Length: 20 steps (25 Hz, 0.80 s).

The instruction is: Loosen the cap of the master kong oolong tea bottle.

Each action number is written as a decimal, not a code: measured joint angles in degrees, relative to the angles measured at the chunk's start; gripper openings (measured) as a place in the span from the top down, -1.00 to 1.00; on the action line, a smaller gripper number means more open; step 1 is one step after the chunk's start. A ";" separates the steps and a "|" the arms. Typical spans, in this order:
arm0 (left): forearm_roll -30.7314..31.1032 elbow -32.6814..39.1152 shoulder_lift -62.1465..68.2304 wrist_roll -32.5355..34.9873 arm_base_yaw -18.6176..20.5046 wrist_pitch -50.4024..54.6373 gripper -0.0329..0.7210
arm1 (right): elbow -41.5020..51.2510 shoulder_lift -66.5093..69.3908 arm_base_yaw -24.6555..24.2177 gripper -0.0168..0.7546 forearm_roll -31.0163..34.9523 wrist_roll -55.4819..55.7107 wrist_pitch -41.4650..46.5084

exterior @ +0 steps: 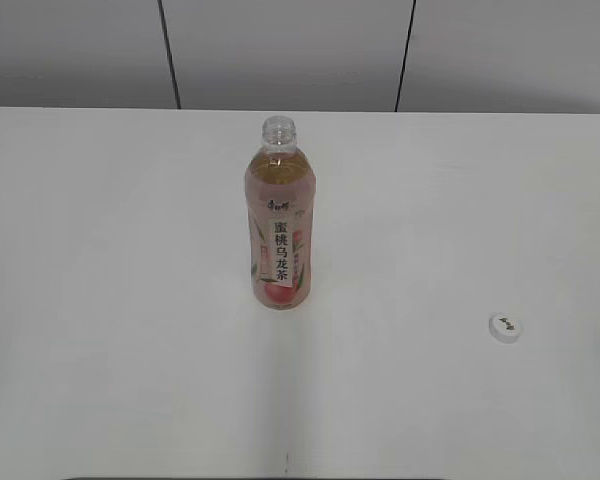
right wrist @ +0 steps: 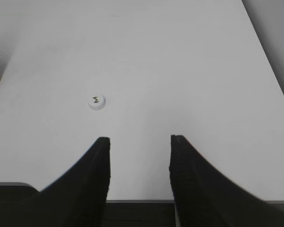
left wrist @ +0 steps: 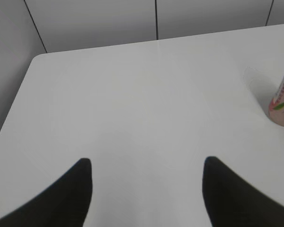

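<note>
The left gripper (left wrist: pixel 146 182) and the right gripper (right wrist: pixel 139 163) both hang with dark fingers spread and nothing between them, above the white table (exterior: pixel 100 300); neither shows in the exterior view. The small round white plastic cap (right wrist: pixel 97 101), its dark logo too tiny to read, lies flat just ahead-left of the right gripper, well apart from the bottle. The tall clear plastic oolong tea bottle (exterior: pixel 280 222) stands upright mid-table, neck open, its white label strip reading 蜜桃乌龙茶; both wrist views crop it at their edges.

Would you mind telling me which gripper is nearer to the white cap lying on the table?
Right. The cap lies just ahead of the right gripper, slightly left. The left gripper doesn't see it.
</note>
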 joint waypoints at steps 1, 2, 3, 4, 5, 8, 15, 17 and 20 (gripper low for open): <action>-0.02 0.00 0.00 0.00 0.00 0.00 -0.29 | 0.00 0.00 0.00 0.13 0.00 0.00 0.00; -0.02 0.00 0.00 0.00 0.00 0.00 -0.30 | 0.00 0.00 0.00 0.13 0.00 0.00 0.00; -0.02 0.00 0.00 0.01 0.00 0.00 -0.30 | 0.00 0.00 0.00 0.13 0.00 0.07 0.00; -0.02 0.00 0.00 0.01 0.00 0.00 -0.30 | 0.00 0.00 0.00 0.13 0.00 0.11 0.00; -0.02 0.00 0.00 0.01 0.00 0.00 -0.29 | 0.00 0.00 0.00 0.13 0.00 0.11 0.00; -0.02 0.00 0.00 0.01 0.00 -0.05 -0.25 | 0.00 0.00 0.00 0.13 0.00 0.16 0.00; -0.02 0.00 0.00 0.06 0.00 -0.05 -0.18 | 0.00 0.00 0.00 0.13 0.05 0.16 0.00; -0.02 0.00 0.00 0.06 0.00 -0.05 -0.17 | 0.00 0.00 0.00 0.13 0.05 0.16 0.00; -0.02 0.00 0.00 0.06 0.00 -0.05 -0.16 | 0.00 0.00 0.00 0.13 0.05 0.16 0.00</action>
